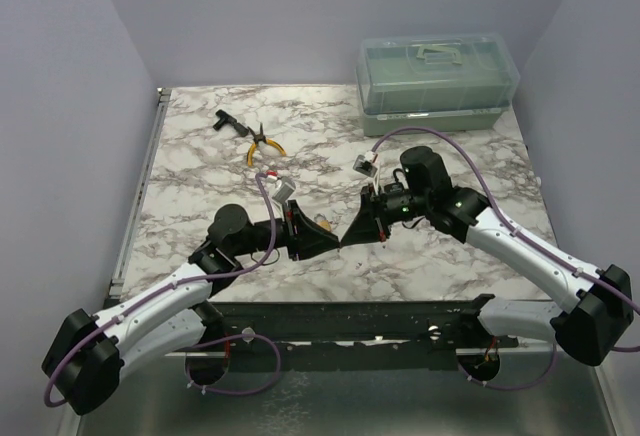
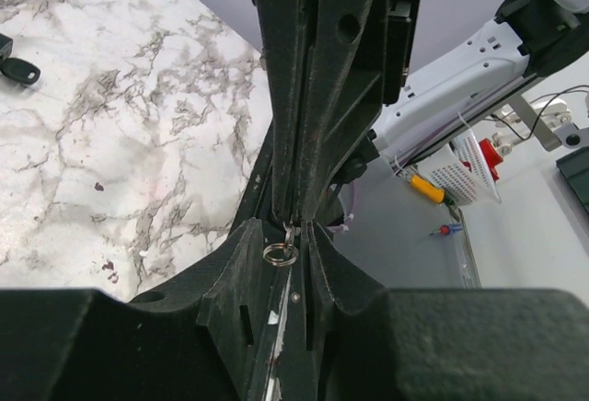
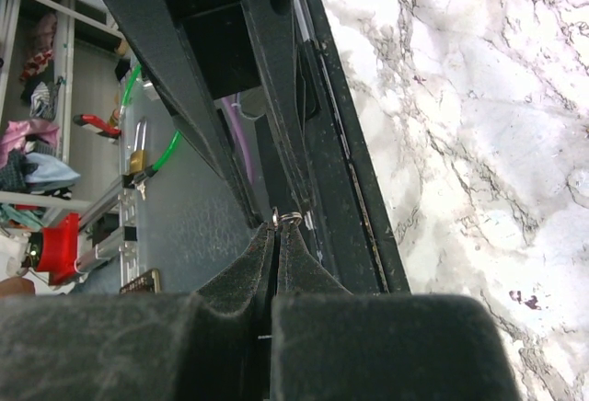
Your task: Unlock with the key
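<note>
My two grippers meet tip to tip over the middle of the marble table (image 1: 200, 206). My right gripper (image 1: 352, 233) is shut (image 3: 276, 228) on the tiny silver key; only a sliver of the key (image 2: 290, 233) and its small round ring (image 2: 280, 254) show. The ring also shows at the right fingertips (image 3: 288, 218). My left gripper (image 1: 322, 236) has its fingers a ring's width apart (image 2: 281, 235), with the ring lying between them. I cannot tell whether they press on it. A small brass padlock (image 3: 136, 157) on a green loop hangs beyond the table's near edge.
Yellow-handled pliers (image 1: 262, 146) and small black bits (image 1: 228, 123) lie at the back left. One black bit shows in the left wrist view (image 2: 18, 70). A clear green toolbox (image 1: 437, 81) stands at the back right. Walls close in the left, back and right sides.
</note>
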You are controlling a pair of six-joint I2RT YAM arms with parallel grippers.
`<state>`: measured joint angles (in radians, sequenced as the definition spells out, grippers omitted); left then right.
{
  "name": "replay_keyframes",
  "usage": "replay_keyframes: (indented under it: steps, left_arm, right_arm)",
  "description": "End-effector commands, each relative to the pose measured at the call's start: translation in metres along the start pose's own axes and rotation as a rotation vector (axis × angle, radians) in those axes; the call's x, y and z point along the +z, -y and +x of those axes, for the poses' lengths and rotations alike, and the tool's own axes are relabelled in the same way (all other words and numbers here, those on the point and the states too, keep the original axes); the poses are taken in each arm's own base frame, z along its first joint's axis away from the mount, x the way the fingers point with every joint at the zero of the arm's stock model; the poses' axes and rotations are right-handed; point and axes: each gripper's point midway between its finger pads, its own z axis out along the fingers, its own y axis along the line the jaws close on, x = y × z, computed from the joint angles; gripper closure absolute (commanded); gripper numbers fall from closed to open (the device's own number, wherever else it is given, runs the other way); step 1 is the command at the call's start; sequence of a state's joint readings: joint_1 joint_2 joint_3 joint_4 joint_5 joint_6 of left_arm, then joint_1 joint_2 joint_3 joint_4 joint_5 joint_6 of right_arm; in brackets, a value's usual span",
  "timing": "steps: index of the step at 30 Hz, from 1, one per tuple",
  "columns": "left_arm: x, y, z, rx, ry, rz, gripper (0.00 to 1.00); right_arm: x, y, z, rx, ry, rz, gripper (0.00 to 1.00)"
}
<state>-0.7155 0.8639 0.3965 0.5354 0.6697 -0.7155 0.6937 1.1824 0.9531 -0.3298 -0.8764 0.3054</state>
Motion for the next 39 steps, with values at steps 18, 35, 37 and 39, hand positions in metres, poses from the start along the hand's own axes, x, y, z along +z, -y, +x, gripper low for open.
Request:
replay_keyframes:
  steps: [18,35,37,39]
  left_arm:
    - [-0.002,-0.007,-0.002,-0.019,0.053,-0.037,1.00]
    - [-0.016,-0.023,-0.008,-0.042,0.178,-0.141,1.00]
    - [-0.021,-0.028,-0.015,-0.057,0.239,-0.177,1.00]
    - [-0.028,-0.031,-0.026,-0.082,0.329,-0.201,1.00]
  right_arm:
    - [0.003,0.007,-0.019,-0.007,0.040,0.041,0.71]
    - [-0.025,0.049,-0.060,0.059,0.278,0.417,0.22]
    - [-0.026,0.042,-0.061,0.070,0.345,0.374,0.22]
    - [-0.020,0.037,-0.049,0.097,0.397,0.287,0.23]
